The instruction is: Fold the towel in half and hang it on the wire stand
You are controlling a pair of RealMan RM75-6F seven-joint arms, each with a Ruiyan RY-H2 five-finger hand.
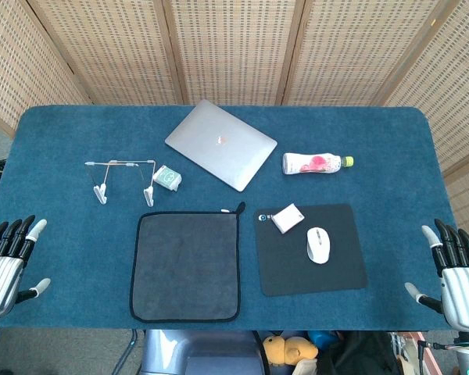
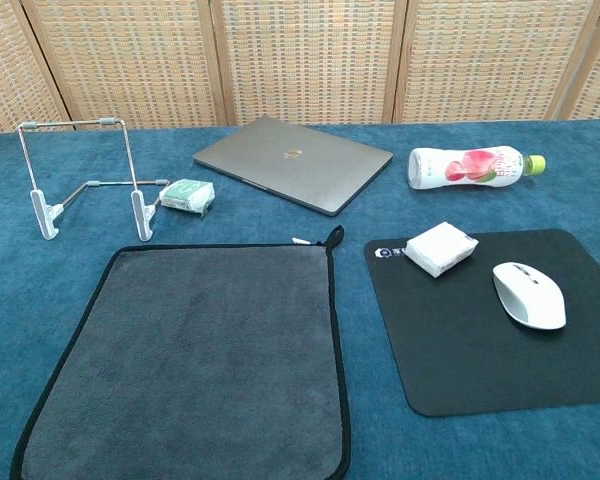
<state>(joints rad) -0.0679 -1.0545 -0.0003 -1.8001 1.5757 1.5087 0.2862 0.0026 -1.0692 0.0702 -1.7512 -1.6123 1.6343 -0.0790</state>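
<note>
— Nearest us lies the towel [image 2: 195, 355], flat and unfolded, at six o'clock on the table [image 1: 62, 141]. How do we start well?

— We take two corners of one edge and carry them straight across so the edges meet.

— And our hands?

— Our left hand [image 1: 8, 262] at eight o'clock and right hand [image 1: 457, 277] at four o'clock both hold nothing, fingers apart, well clear of it.

— Where does it go?

— The wire stand [image 2: 85, 180] waits at eleven o'clock, beside a small green packet [image 2: 187, 194]; the laptop [image 2: 292, 160] at twelve and mouse pad [image 2: 480, 350] at three stay out of it.
</note>
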